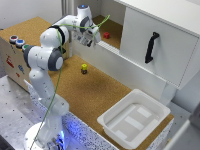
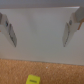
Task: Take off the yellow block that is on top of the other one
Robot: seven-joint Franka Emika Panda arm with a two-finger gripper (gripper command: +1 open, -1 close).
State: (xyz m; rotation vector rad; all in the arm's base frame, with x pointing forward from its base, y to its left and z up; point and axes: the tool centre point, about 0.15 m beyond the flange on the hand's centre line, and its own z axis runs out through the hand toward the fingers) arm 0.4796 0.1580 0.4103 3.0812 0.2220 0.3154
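Note:
The yellow block (image 1: 84,65) is a tiny cube sitting on top of the other one, a tiny dark cube (image 1: 84,71), on the cork tabletop in the exterior view. In the wrist view the yellow block (image 2: 33,79) shows at the picture's edge; the dark cube is hidden under it. My gripper (image 1: 90,42) hangs in the air well above and beyond the stack, near the white cabinet wall. In the wrist view its two fingers (image 2: 11,33) stand wide apart with nothing between them, so the gripper (image 2: 38,36) is open and empty.
A red small block (image 1: 106,35) lies on the shelf inside the white cabinet (image 1: 150,35), which has a black handle (image 1: 151,47). A white bin (image 1: 134,117) stands at the exterior view's lower right. A wooden box with coloured buttons (image 1: 15,50) is at the left.

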